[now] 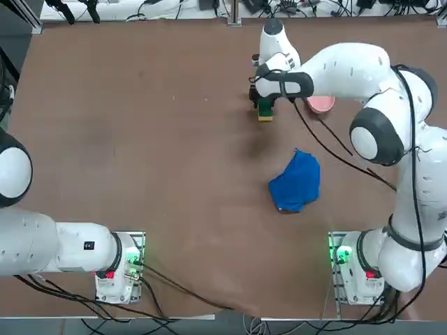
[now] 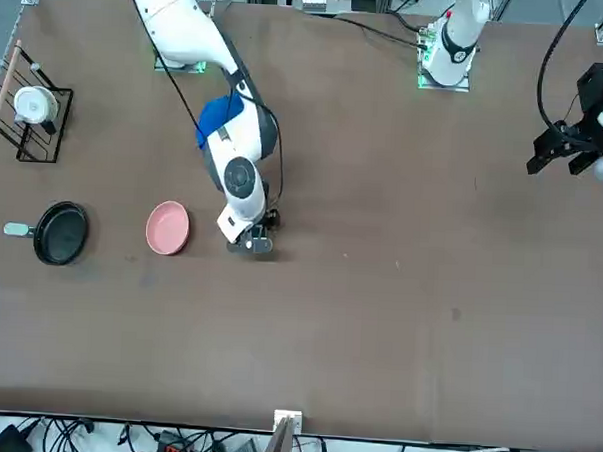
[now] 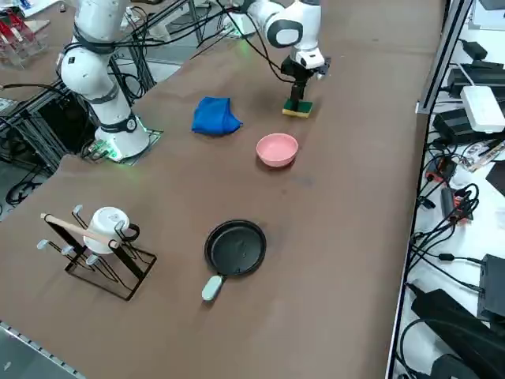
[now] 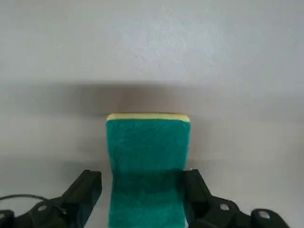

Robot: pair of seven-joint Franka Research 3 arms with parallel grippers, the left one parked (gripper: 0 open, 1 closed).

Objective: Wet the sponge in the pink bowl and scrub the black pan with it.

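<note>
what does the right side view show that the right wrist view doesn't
Of these two views, only the right side view shows the round pale pink bowl, the black frying pan with its grey handle, the crumpled blue cloth and a wire rack holding a white cup. Only the right wrist view shows the open right pincer with a finger on either side of the sponge. Both show the green-and-yellow rectangular sponge on the brown table.

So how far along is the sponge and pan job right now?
Nothing is finished yet. The right gripper is over the sponge, jaws open on either side of it, with the sponge lying on the table. Left to do: grip it, dip it in the pink bowl, then scrub the black pan.
</note>
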